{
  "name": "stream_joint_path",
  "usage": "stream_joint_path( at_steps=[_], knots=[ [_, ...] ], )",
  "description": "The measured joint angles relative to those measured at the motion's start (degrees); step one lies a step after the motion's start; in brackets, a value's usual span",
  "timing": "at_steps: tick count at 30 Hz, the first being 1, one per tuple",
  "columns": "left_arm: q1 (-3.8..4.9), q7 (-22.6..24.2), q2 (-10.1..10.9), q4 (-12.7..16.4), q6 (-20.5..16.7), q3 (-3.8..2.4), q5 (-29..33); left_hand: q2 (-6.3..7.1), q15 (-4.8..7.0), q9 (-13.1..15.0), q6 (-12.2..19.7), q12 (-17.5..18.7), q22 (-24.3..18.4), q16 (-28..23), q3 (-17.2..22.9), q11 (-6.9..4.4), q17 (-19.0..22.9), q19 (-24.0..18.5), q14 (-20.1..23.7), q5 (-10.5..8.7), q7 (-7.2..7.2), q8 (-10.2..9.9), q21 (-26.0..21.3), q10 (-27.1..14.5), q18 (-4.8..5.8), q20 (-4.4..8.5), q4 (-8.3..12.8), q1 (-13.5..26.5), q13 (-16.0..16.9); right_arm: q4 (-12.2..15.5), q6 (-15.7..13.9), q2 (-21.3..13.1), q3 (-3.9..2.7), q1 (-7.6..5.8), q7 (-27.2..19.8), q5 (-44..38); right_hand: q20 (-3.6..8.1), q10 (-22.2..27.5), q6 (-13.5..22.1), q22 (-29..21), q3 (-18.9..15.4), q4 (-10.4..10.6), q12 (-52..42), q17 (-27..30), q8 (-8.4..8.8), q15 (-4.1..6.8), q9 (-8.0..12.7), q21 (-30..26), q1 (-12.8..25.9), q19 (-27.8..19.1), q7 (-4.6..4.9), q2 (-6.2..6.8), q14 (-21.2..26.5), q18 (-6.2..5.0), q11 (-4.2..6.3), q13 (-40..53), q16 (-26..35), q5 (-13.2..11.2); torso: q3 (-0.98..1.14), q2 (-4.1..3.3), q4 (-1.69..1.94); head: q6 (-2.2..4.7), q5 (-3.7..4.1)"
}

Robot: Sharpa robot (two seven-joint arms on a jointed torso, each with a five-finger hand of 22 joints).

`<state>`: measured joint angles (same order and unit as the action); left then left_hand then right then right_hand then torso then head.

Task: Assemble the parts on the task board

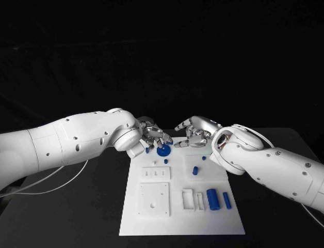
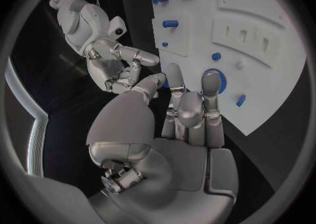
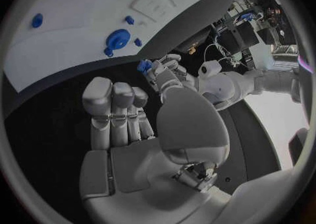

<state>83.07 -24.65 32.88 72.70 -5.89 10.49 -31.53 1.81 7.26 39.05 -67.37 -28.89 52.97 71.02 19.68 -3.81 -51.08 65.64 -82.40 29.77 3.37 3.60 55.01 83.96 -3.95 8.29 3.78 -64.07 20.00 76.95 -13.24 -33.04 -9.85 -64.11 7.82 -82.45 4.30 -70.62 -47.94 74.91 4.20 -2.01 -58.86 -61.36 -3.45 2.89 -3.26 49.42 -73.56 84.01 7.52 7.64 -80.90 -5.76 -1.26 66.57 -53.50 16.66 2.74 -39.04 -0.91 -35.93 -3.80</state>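
The white task board (image 1: 183,217) lies in the middle of the black table. A round blue disc (image 1: 163,150) sits near the board's far edge, with a small blue piece (image 1: 147,151) beside it. My left hand (image 1: 155,136) hovers just over the disc and pinches a small blue part (image 3: 144,66) between thumb and finger. Over the middle of the board's far edge my right hand (image 1: 196,131) hangs with fingers apart (image 3: 113,109) and nothing in it. The two hands nearly meet. A short blue peg (image 1: 195,170) stands mid-board.
Two blue cylinders (image 1: 212,199) (image 1: 227,200) lie in the board's near right part beside white slotted blocks (image 1: 188,200). A white square plate (image 1: 154,199) with holes takes up the near left. Bare black table (image 1: 73,206) flanks the board on both sides.
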Motion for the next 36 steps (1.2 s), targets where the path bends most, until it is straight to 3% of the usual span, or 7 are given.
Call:
stream_joint_path(
  at_steps=[7, 11, 16, 19, 22, 30, 36],
  knots=[
    [-0.02, -0.9, 0.3, 0.0, 0.1, 0.89, -0.3, -0.01, -0.01, 0.0, 0.0, -0.3, 0.4, 0.1, 0.0, -0.10, 0.0, 0.1, 0.0, -0.01, 0.00, -0.1, -0.5, -0.1, 0.00, -0.12, 0.0, 0.0, -0.4, 3.5, -0.1, -5.0, 0.02, 1.13, -1.8, 1.1, -0.02, 1.2, 0.9, 0.0, -1.4, 1.4, 0.6, 1.7, 0.00, -0.02, 0.0, -3.3, -1.0, 0.0, 0.12, -0.13, 1.0, -0.05, -0.10, -2.1, 1.3, 1.2, 0.03, 0.01, -0.08, -0.14, -0.41],
    [-0.10, -1.5, 0.7, 0.1, 0.2, 1.42, -0.5, -0.02, -0.01, 0.0, 0.0, -0.7, 0.7, 0.2, -0.2, -0.09, -0.2, 0.2, 0.0, -0.18, 0.00, -0.3, -0.5, -0.1, -0.01, -0.21, 0.2, 0.0, -0.7, 5.0, 0.0, -8.0, -0.05, 1.59, -2.8, 2.4, -0.02, 1.6, -2.1, 0.0, -1.6, 0.8, 1.4, 2.8, 0.00, 0.18, -0.1, -5.1, -1.2, 0.0, -0.10, -0.43, 1.2, -0.04, 0.15, -3.2, 2.4, 2.6, 0.03, 0.04, -0.18, -0.32, -0.54],
    [-0.28, -2.1, 1.6, 0.5, 0.2, 2.46, -0.9, -0.09, -0.02, 0.0, 0.0, -1.6, 1.0, 0.6, 0.7, -0.29, -0.2, 0.2, 0.0, -0.79, 0.00, -0.2, -0.7, 0.1, -0.01, -0.21, 1.2, -0.1, -0.7, 5.2, -0.6, -10.4, -1.74, 1.78, -3.5, 5.5, -0.02, 2.6, -3.3, 0.0, -1.8, 0.2, 5.3, 5.5, 0.00, 0.18, -0.1, -9.9, -0.8, 0.0, -0.41, -0.87, 1.6, -0.02, 0.45, -7.8, 5.1, 5.6, 0.04, 0.19, -0.32, -0.38, -0.72],
    [-0.61, -2.3, 2.1, 1.0, 0.0, 2.92, -1.1, -0.09, -0.03, 0.0, 0.0, -2.2, 1.3, 0.6, 0.6, -0.28, 0.1, 0.6, 0.0, -0.94, 0.00, -0.1, -0.9, 0.1, 0.00, -0.20, 1.4, -0.1, -1.1, 3.8, -1.5, -10.8, -3.32, 1.61, -3.6, 8.1, -0.02, 2.6, -4.8, 0.0, -1.8, 0.2, 5.7, 6.4, 0.00, 0.18, -0.2, -12.2, -0.5, 0.0, -0.49, -1.12, 1.6, 0.02, 0.45, -8.9, 5.4, 6.7, 0.04, 0.35, -0.39, -0.46, -0.74],
    [-1.04, -2.6, 2.5, 1.6, -0.2, 3.09, -1.5, -0.09, -0.03, 0.0, 0.0, -2.8, 1.6, 1.0, 0.6, -0.33, 0.1, 0.6, 0.0, -0.99, 0.00, -0.1, -0.9, 0.0, 0.00, -0.20, 1.5, -0.1, -1.2, 1.7, -2.7, -10.7, -4.24, 0.78, -3.7, 11.1, -0.02, 2.6, -5.0, 0.0, -1.8, -0.4, 5.7, 6.9, 0.00, 0.18, -0.2, -13.3, -0.3, 0.0, -0.49, -1.33, 1.6, 0.04, 0.44, -9.4, 5.4, 7.7, 0.08, 0.53, -0.41, -0.75, -0.75],
    [-2.70, -3.8, 3.5, 3.4, -1.8, 3.27, -3.0, -0.09, -0.08, 0.0, 0.0, -4.0, 2.6, 1.5, 0.3, -0.61, 0.1, 1.0, 0.0, -1.00, 0.00, -0.1, -1.1, 0.2, -0.01, -0.61, 1.7, -0.1, -1.8, -3.5, -5.6, -9.0, -5.01, -1.92, -4.5, 17.2, -0.02, 3.6, -5.9, 0.0, -1.4, -1.3, 6.6, 9.0, 0.00, 0.29, -0.2, -20.0, 0.3, 0.0, -0.58, -1.92, 2.1, -0.58, 0.76, -12.0, 6.3, 9.1, 0.07, 0.91, -0.18, -1.68, -0.72],
    [-3.65, -4.6, 4.1, 4.4, -2.8, 3.32, -4.1, -0.09, -0.13, 0.0, 0.0, -4.9, 3.5, 2.4, 0.2, -0.61, -0.1, 1.4, -0.1, -1.41, 0.00, -0.1, -1.1, 0.2, -0.01, -0.61, 1.9, -0.1, -2.2, -5.8, -7.1, -7.7, -5.09, -2.65, -5.2, 19.3, -0.02, 4.0, -5.9, 0.0, -1.4, -1.3, 7.3, 9.9, 0.00, 0.30, -0.2, -22.8, 0.3, 0.0, -0.58, -1.92, 2.5, -0.87, 0.56, -13.3, 6.3, 9.7, 0.03, 1.03, 0.01, -2.19, -0.80]
  ],
)
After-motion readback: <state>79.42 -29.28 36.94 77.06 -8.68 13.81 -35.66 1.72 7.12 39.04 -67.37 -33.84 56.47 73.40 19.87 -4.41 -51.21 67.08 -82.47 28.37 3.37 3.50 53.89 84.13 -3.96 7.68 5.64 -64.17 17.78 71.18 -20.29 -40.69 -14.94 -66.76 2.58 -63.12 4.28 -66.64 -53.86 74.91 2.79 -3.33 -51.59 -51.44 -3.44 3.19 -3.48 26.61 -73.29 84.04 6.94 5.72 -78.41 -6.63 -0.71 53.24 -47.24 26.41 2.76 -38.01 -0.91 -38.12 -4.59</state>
